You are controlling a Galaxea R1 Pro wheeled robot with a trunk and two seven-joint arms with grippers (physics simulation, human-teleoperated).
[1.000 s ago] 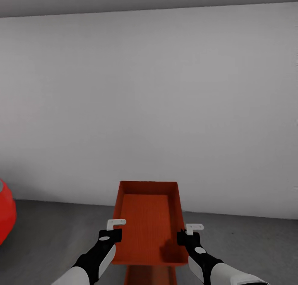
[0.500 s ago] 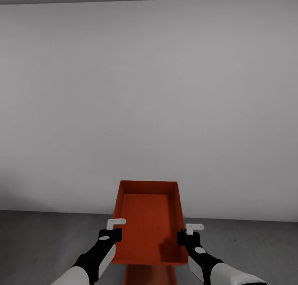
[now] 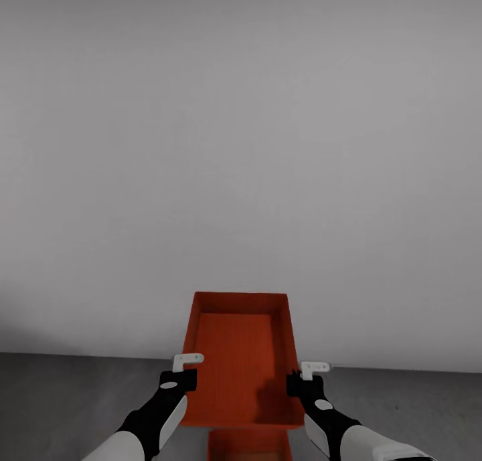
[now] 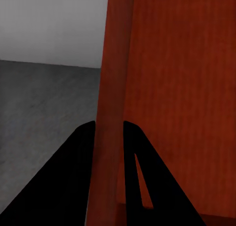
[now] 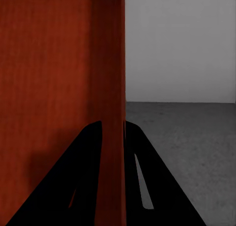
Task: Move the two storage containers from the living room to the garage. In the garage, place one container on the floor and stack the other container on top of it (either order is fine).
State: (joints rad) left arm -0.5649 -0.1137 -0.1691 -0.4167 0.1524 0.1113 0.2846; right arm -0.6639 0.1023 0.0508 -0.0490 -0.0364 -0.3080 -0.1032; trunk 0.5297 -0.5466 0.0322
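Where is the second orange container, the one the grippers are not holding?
In the head view, the second container sits low at centre, directly beneath the held container, between the robot's forearms, above the grey floor.

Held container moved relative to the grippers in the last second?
No. In the head view the upper container sits at the same spot between the left gripper and right gripper; only the wall and floor behind shifted, as the camera moved.

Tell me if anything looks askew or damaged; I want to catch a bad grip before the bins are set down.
Nothing stands out. The orange-red ribbed plastic bin sits level and intact, with the left gripper and right gripper each clamped on a side wall. A second orange-red bin shows just beneath it, above the dark grey concrete floor.
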